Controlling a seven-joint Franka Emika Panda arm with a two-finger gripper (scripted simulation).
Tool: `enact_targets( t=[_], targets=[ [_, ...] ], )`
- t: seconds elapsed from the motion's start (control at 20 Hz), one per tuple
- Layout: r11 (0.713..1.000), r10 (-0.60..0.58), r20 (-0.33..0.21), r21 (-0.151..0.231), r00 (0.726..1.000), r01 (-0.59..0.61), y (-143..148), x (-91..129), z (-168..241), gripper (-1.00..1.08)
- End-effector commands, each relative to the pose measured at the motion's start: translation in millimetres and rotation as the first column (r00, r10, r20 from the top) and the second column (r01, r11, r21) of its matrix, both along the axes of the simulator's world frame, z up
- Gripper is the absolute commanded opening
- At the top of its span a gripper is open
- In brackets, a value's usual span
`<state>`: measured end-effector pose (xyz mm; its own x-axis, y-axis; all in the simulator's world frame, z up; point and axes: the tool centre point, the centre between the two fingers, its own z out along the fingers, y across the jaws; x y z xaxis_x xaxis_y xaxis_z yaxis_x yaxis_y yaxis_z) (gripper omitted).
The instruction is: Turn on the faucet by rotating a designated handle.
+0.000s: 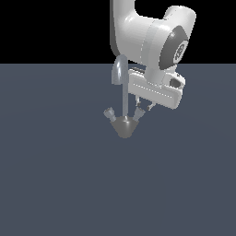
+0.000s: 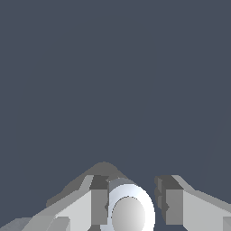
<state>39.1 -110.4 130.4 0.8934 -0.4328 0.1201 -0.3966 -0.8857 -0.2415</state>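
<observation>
The small grey faucet (image 1: 124,94) stands mid-scene on the floor, with a thin neck, a hooked spout and a rounded cone base (image 1: 124,127). A darker knob (image 1: 109,114) branches toward the exterior view's left. The pale handle (image 1: 138,113) branches toward the exterior view's right. My gripper (image 1: 144,108) hangs low at the handle's tip, under the white hand. In the wrist view the handle's round pale end (image 2: 128,212) sits between my fingers (image 2: 97,198). It lies close against one finger and a gap separates it from the other (image 2: 173,200). The gripper (image 2: 131,182) is open.
The flat dark blue-grey floor (image 1: 55,184) stretches all around the faucet. The white arm (image 1: 152,37) reaches down from behind the faucet on the exterior view's right.
</observation>
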Motion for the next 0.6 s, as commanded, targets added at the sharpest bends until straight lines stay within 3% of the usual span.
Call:
enact_targets(
  t=[0.0, 0.05, 0.1, 0.15, 0.2, 0.25, 0.3, 0.35, 0.4, 0.45, 0.5, 0.55],
  targets=[
    [1.000, -0.026, -0.107, -0.004, 0.994, 0.026, -7, -27, -57, -0.69],
    [0.992, -0.116, -0.120, 0.026, 0.986, 0.120, -17, -42, -65, 0.73],
    [0.991, -0.128, -0.122, 0.030, 0.984, 0.133, -25, -44, -66, 0.73],
    [0.999, -0.045, -0.097, -0.010, 0.994, 0.045, -62, -40, -71, -0.02],
    [0.999, 0.000, -0.085, -0.032, 0.996, -0.002, -34, -38, -63, -0.02],
    [0.996, -0.090, -0.107, -0.002, 0.990, 0.090, -2, -39, -57, -0.02],
    [0.985, -0.169, -0.129, 0.024, 0.977, 0.174, -49, -57, -74, -0.02],
    [0.987, -0.158, -0.163, 0.004, 0.974, 0.161, -47, -64, -77, -0.40],
    [0.993, -0.113, -0.115, -0.034, 0.987, 0.110, -65, -57, -71, -0.33],
    [0.997, -0.072, -0.041, 0.022, 0.997, 0.073, 13, -4, -10, -0.07],
    [0.997, -0.055, -0.010, 0.044, 0.998, 0.056, 20, -5, 4, -0.07],
    [0.990, -0.136, -0.066, 0.022, 0.989, 0.137, 3, -24, -42, -0.83]
  ],
)
